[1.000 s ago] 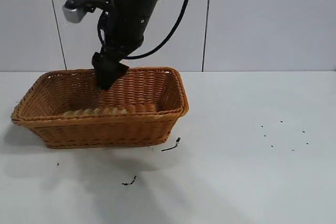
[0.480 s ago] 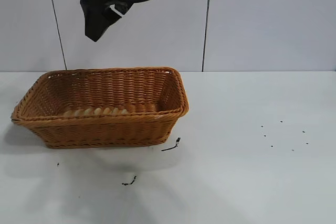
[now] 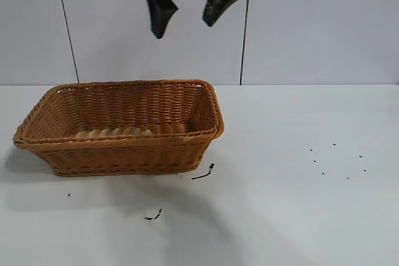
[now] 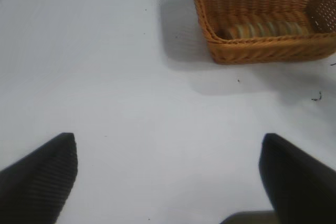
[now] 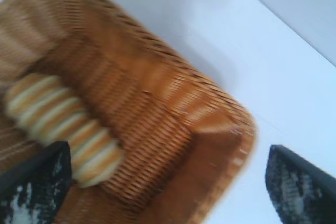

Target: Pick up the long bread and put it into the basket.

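The long bread [image 3: 113, 133] lies inside the basket [image 3: 124, 157], along its near wall, and only its ridged top shows over the rim. My right gripper [image 3: 184, 29] hangs open and empty high above the basket's right half. In the right wrist view the bread [image 5: 63, 129] rests on the basket's floor near a corner of the basket [image 5: 210, 119], with my right gripper [image 5: 167, 153] spread wide over it. My left gripper [image 4: 168, 140] is open over bare table, far from the basket [image 4: 262, 51] and the bread [image 4: 265, 29].
The white table carries small black bits: a twig-like scrap [image 3: 204, 172] by the basket's front right corner, another [image 3: 153, 216] nearer the front, and scattered specks [image 3: 336, 160] to the right. A panelled wall stands close behind.
My right gripper has risen out of the basket and swung right, now high above it. The bread stays in the basket.
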